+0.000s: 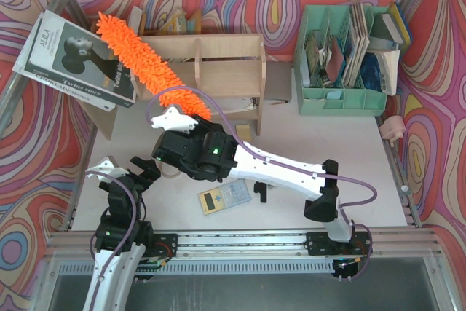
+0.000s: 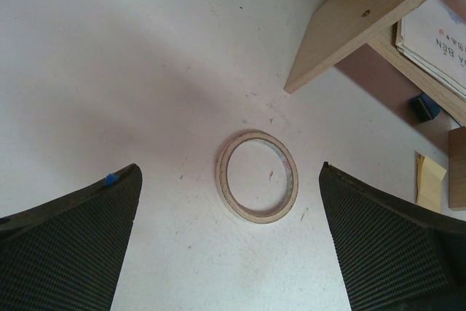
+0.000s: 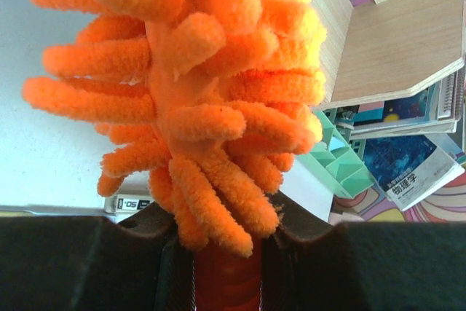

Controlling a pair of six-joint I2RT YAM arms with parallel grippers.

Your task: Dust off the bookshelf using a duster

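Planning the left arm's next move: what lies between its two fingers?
A thin beige ring lies flat on the table between the left gripper's open fingers, seen in the left wrist view.

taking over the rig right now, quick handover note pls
Left gripper: open, empty, over a tape ring on the table.
Right gripper: shut on the duster at the base of its brush.
The brush lies slanted across the left end of the bookshelf top.
Done: duster in hand and on the shelf.
Left: the sweeping. How much is already dusted doesn't show.
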